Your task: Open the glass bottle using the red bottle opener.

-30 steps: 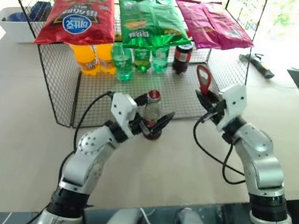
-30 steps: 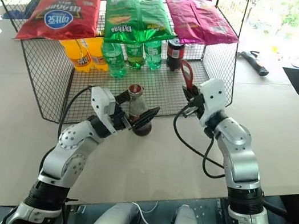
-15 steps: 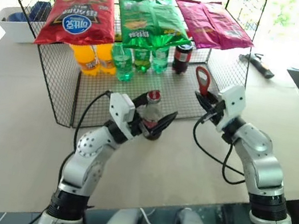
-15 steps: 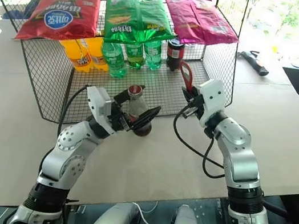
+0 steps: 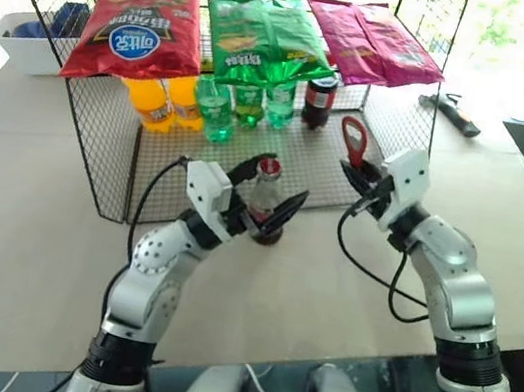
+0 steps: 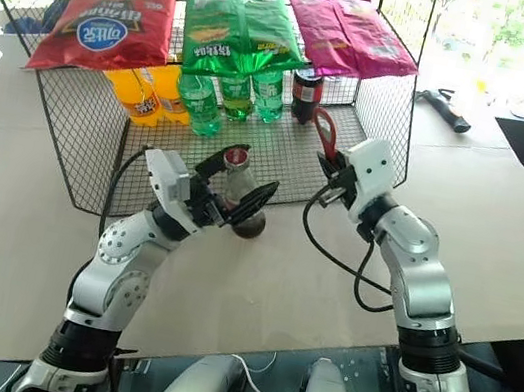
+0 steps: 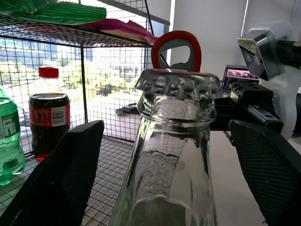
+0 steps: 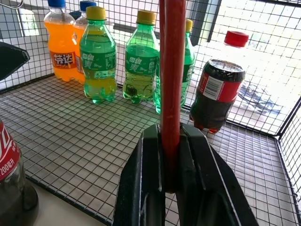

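Nothing much has moved: the left claw (image 5: 265, 191) sits wide around the glass bottle (image 5: 263, 201), so next it must squeeze while the right claw (image 5: 360, 178), pinching the red bottle opener (image 5: 355, 139), comes over.

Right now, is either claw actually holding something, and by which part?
The right claw is shut on the red bottle opener, gripping its handle, looped head up. The left claw is open around the glass bottle, not gripping it.

The glass bottle (image 7: 171, 155) is cut off below its neck in the left wrist view. The red bottle opener (image 8: 172, 61) runs out past the frame edge in the right wrist view, its head unseen. The left gripper's fingers (image 5: 288, 210) do not touch the bottle.
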